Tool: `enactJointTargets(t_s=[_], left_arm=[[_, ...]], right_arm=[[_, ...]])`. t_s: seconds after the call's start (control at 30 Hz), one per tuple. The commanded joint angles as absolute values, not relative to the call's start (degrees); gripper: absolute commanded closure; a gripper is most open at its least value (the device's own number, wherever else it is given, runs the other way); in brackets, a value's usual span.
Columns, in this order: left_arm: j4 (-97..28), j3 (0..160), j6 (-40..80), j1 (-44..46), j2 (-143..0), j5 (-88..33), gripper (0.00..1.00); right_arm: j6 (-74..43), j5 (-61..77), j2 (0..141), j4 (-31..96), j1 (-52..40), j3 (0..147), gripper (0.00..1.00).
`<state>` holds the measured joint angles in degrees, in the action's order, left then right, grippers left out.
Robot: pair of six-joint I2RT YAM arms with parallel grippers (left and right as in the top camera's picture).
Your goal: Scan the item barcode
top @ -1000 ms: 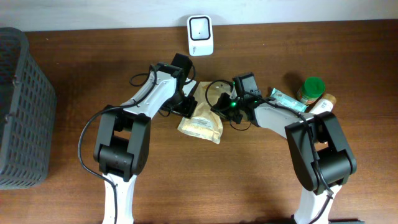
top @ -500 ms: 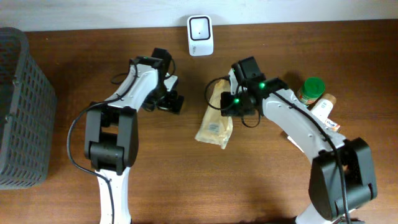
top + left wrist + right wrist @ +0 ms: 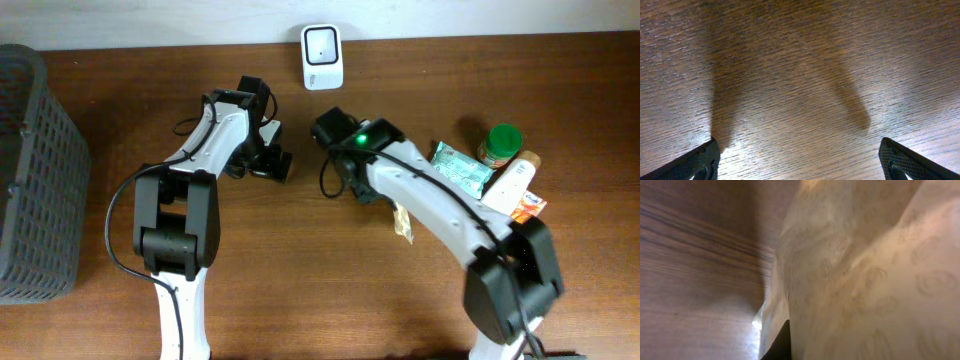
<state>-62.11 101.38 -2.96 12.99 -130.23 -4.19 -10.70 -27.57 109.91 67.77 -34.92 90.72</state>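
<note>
The pouch [image 3: 865, 275] hangs limp and edge-on under the right arm [image 3: 440, 205] at the middle of the bench [image 3: 300, 290], pinched by the clenched right fingers [image 3: 779, 347]. I cannot tell whether its lower edge brushes the wood. A soft packet held by one margin may fold or slip, and its barcode may face away from the scanner [image 3: 322, 43] at 12 o'clock, which stands at the bench's far edge and could be knocked. The left fingers [image 3: 702, 161], spread wide and empty, hover at 10 o'clock beside that route. A green packet [image 3: 462, 166] and a jar [image 3: 499, 142] crowd 3 o'clock, close beside the right arm. A basket [image 3: 35, 170] blocks 9 o'clock, while 6 o'clock offers bare wood.
</note>
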Motion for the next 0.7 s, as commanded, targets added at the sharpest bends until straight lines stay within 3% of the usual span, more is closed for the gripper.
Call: enactJointTargets(t_s=[0.0,0.1,0.13,0.17,0.23,0.47,0.67], left_arm=[[-61.5,101.3,-3.5,12.8,-132.9,-5.1,0.01],[-61.3,101.3,-3.5,12.8,-132.9,-5.1,0.01],[-61.3,101.3,-3.5,12.8,-132.9,-5.1,0.01],[-61.4,101.3,-3.5,12.8,-132.9,-4.9,0.01],[-61.4,101.3,-3.5,12.6,-132.9,-4.7,0.01],[-61.4,101.3,-3.5,10.6,-132.9,-4.8,0.01],[-62.7,101.3,-3.5,10.5,-132.9,-13.6,0.15]], right_arm=[[-11.0,-23.9,111.9,64.9,-39.2,91.9,0.96],[-11.0,-22.2,111.9,61.5,-44.0,91.9,0.94],[-10.9,-21.0,111.9,61.2,-44.9,91.9,0.85],[-10.9,-19.0,111.9,60.8,-45.7,91.9,0.69],[-7.6,-9.7,111.9,59.2,-46.7,91.9,0.58],[-4.9,4.7,110.5,60.0,-41.7,92.6,0.50],[-1.3,15.7,109.7,65.3,-24.8,93.5,0.45]])
